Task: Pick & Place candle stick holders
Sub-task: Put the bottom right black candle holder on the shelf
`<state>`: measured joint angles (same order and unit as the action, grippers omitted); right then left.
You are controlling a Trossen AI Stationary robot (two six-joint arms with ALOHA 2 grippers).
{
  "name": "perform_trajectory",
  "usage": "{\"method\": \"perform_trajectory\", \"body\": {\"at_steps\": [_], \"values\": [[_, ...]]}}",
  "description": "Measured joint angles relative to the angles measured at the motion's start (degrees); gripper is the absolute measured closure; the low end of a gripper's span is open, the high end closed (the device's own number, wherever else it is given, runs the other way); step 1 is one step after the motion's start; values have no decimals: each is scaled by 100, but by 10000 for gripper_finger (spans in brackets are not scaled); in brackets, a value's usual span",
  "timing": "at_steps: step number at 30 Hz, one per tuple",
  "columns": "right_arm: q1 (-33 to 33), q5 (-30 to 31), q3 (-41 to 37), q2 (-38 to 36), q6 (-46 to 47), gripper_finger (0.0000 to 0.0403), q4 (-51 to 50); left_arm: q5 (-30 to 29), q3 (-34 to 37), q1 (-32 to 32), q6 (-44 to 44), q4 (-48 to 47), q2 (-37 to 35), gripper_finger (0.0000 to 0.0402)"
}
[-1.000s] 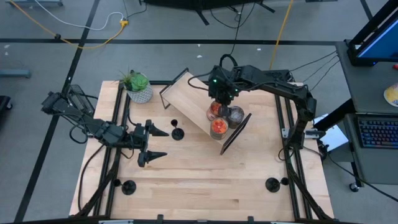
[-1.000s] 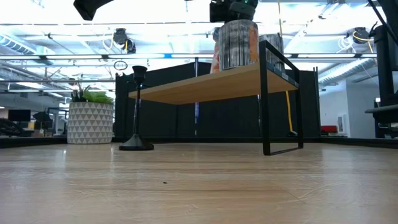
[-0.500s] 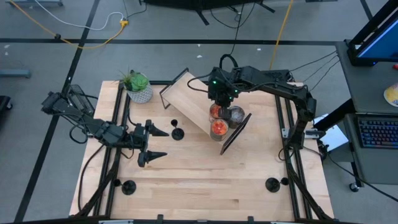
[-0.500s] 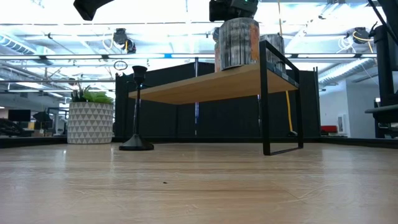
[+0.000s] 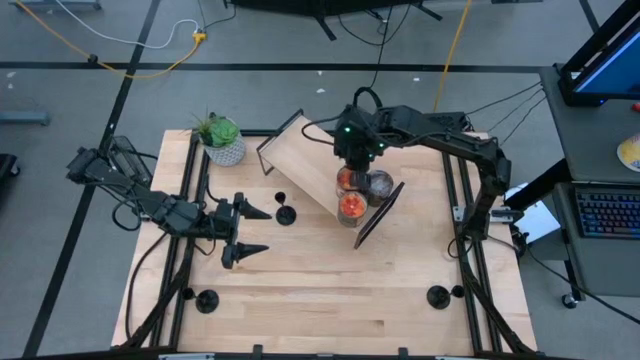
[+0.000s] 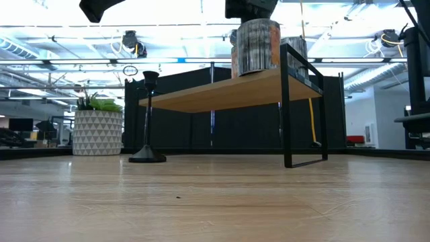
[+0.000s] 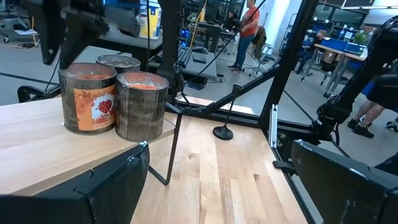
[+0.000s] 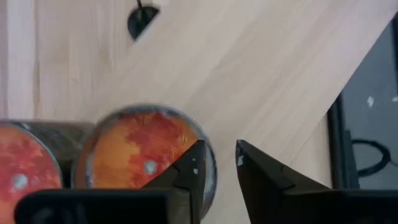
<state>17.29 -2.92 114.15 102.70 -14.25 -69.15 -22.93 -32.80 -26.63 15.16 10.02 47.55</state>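
Note:
Black candlestick holders stand on their round bases on the table: one [image 5: 286,213] beside the wooden shelf [image 5: 310,165], also in the low view [image 6: 148,156], and two near the front edge [image 5: 207,300] [image 5: 437,296]. Three candle jars stand on the shelf. My right gripper [image 5: 356,152] hovers just over the back orange-red-topped jar, slightly open. One finger [image 8: 194,167] is over the jar's rim and the other [image 8: 252,165] is outside it. My left gripper [image 5: 255,229] is open and empty over the table, left of the shelf. My right gripper points down at the back orange-red-topped jar's rim [image 8: 211,177], which lies between its two fingers. Bare shelf wood shows between the rim and the outer finger. I cannot tell whether the inner finger touches the rim. The jar stands upright on the shelf.
A potted plant [image 5: 222,138] stands at the back left. The shelf's black frame leg [image 5: 378,215] reaches the table on the right. Bare wood lies across the table's front half. People stand in the room beyond, in the left wrist view [image 7: 249,25].
In the low view the back orange-red-topped jar has shifted a little and now stands square on the shelf. My right gripper has edged up slightly above it.

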Motion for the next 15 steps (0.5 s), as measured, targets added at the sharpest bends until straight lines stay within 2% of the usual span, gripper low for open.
{"method": "perform_trajectory", "body": {"at_steps": [5,9,15], "values": [[-89,60,0,-327,7,312,245,201,0,0,-155,-4,0,4],[-275,585,0,-688,213,319,255,257,0,-2,-84,-246,0,4],[-759,586,0,-1337,1228,358,16,752,2,0,-175,-426,-99,4]]}}
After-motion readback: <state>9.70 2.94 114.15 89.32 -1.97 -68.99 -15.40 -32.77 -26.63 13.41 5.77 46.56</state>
